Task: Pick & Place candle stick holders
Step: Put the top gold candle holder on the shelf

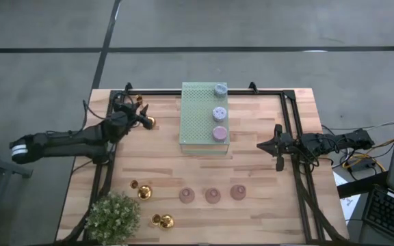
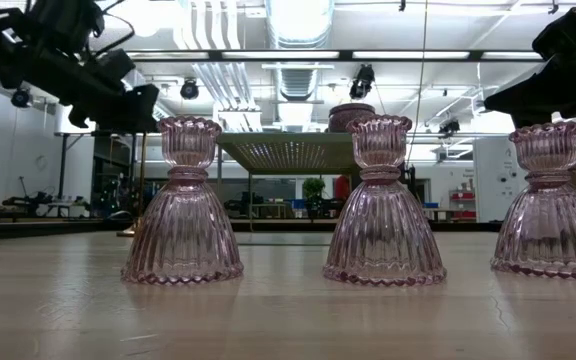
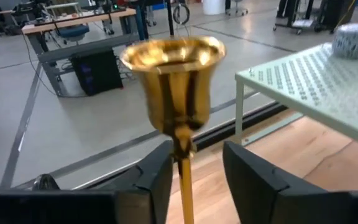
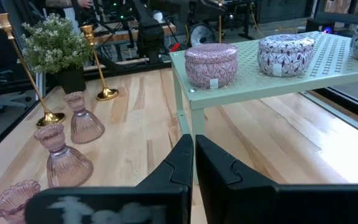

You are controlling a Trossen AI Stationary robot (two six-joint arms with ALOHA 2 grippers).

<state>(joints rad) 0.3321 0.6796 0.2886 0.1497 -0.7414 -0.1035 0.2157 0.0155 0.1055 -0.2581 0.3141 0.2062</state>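
We see a gold candle stick holder [image 3: 178, 93] standing upright, long axis vertical, cup up, near the tabletop's [image 1: 265, 171] 10 o'clock corner. Its slim stem sits between the left end effector's [image 3: 194, 180] fingers, which stand narrowly apart either side; contact we cannot tell. The right end effector [image 4: 193, 163], fingers pressed together, waits at 3 o'clock. The green perforated stand [image 1: 198, 119] carries three squat round tins.
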